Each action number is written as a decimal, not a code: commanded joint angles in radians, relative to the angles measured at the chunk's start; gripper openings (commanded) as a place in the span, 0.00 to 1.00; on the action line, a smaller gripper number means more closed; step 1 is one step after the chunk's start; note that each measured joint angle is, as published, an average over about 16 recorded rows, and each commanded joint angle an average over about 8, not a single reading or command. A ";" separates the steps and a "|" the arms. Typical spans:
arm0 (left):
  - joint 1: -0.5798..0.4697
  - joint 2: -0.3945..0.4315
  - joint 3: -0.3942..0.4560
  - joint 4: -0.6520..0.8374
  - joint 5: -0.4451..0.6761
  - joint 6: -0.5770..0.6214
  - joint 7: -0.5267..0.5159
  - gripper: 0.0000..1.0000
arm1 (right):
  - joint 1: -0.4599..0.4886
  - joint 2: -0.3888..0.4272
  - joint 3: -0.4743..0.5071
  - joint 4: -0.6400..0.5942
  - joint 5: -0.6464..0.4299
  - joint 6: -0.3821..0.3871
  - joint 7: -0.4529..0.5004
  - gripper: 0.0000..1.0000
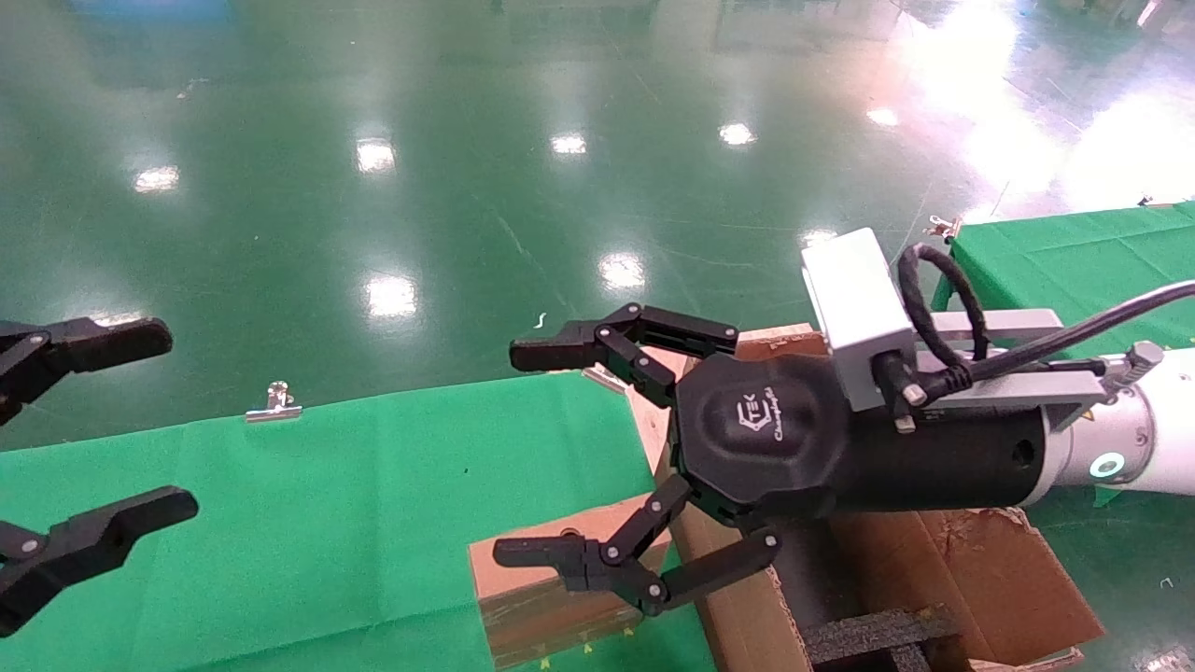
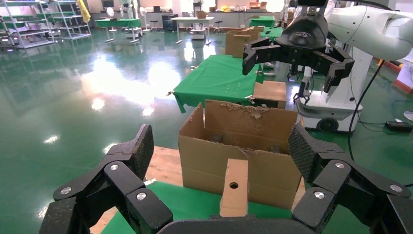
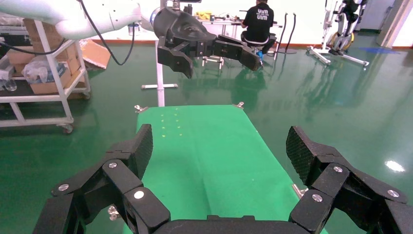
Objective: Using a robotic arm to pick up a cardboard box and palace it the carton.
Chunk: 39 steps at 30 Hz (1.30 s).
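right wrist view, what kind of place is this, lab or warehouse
Most likely a robot lab or factory test hall. It has a glossy green floor, a wheeled rack of boxes, a person in a black shirt seated at a bench, and tables draped in green cloth.

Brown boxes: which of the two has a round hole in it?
The cardboard box, small and flat, lying on the green cloth beside the carton. The carton is far larger, with torn flaps and an open top.

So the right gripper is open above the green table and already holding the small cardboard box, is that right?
Not quite. The right gripper is open above the green table, but it holds nothing; the head view shows the cardboard box lying on the table beside the carton.
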 commanded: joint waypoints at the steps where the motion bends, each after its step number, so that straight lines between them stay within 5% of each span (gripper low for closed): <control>1: 0.000 0.000 0.000 0.000 0.000 0.000 0.000 1.00 | 0.000 0.000 0.000 0.000 0.000 0.000 0.000 1.00; 10: 0.000 0.000 0.000 0.000 0.000 0.000 0.000 1.00 | 0.000 0.000 0.000 0.000 0.000 0.000 0.000 1.00; 18: 0.000 0.000 0.000 0.000 0.000 0.000 0.000 0.06 | 0.000 0.000 0.000 0.000 0.000 0.000 0.000 1.00; 19: 0.000 0.000 0.000 0.000 0.000 0.000 0.000 0.00 | 0.000 0.000 0.000 0.000 0.000 0.000 0.000 1.00; 27: 0.000 0.000 0.000 0.000 0.000 0.000 0.000 0.00 | 0.013 0.004 -0.019 0.012 -0.042 -0.005 0.005 1.00; 39: 0.000 0.000 0.000 0.000 0.000 0.000 0.000 0.00 | 0.163 -0.058 -0.184 0.011 -0.354 -0.056 0.011 1.00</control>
